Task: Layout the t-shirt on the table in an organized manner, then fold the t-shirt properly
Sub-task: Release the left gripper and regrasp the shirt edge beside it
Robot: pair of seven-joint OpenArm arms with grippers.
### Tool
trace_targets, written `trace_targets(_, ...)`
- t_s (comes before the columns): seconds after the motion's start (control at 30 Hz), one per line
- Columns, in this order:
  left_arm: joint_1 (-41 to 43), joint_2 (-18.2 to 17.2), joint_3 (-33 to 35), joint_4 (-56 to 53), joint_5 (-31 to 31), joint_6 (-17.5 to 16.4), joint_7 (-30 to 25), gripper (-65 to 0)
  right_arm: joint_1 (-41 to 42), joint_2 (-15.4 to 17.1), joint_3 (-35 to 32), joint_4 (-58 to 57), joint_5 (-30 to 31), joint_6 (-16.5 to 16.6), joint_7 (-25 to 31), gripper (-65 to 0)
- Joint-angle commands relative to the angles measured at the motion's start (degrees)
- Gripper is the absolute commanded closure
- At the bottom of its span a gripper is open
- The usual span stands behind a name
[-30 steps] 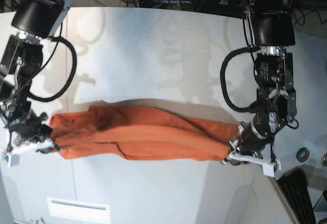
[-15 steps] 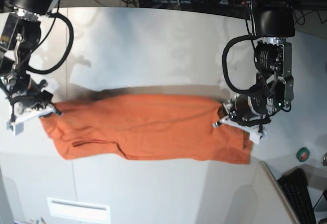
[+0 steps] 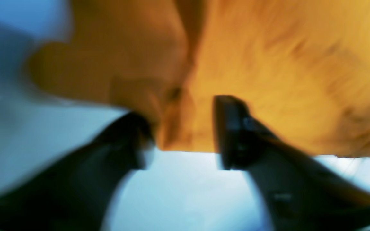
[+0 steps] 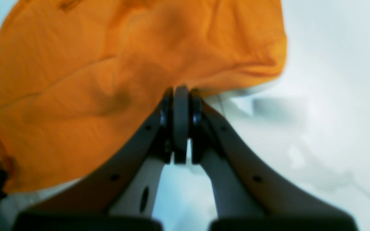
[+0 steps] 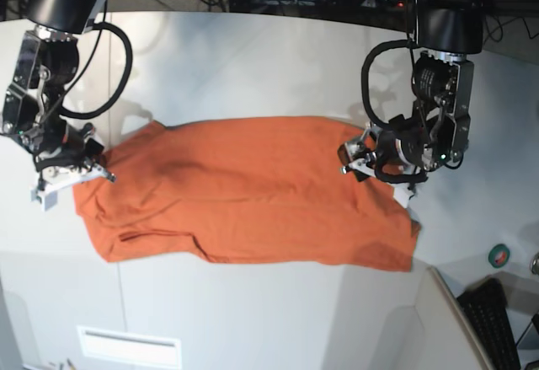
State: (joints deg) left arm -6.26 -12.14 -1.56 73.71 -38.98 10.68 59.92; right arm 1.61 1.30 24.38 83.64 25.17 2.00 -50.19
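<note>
Since a moment ago the t-shirt (image 5: 244,191) has spread wider across the middle of the worktop (image 5: 253,58). Soft, light and limp, it is best pinched at hem corners. Left hand (image 3: 185,131) stands apart, cloth loose between; right hand (image 4: 181,96) stays clamped on its edge
</note>
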Motion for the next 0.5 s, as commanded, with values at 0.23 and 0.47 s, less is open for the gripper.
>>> trace_targets(0.23, -12.8, 5.8, 1.0, -11.1, -0.6, -0.3, -1.2, -42.0, 4.7, 0.9, 0.1, -4.6, 0.3, 0.1, 2.5, 0.0)
trace_targets(0.47, -18.5, 7.2, 1.1, -20.8, -0.5, -0.3, -3.0, -42.0, 4.2, 0.8, 0.1, -4.6, 0.3, 0.1, 2.4, 0.0)
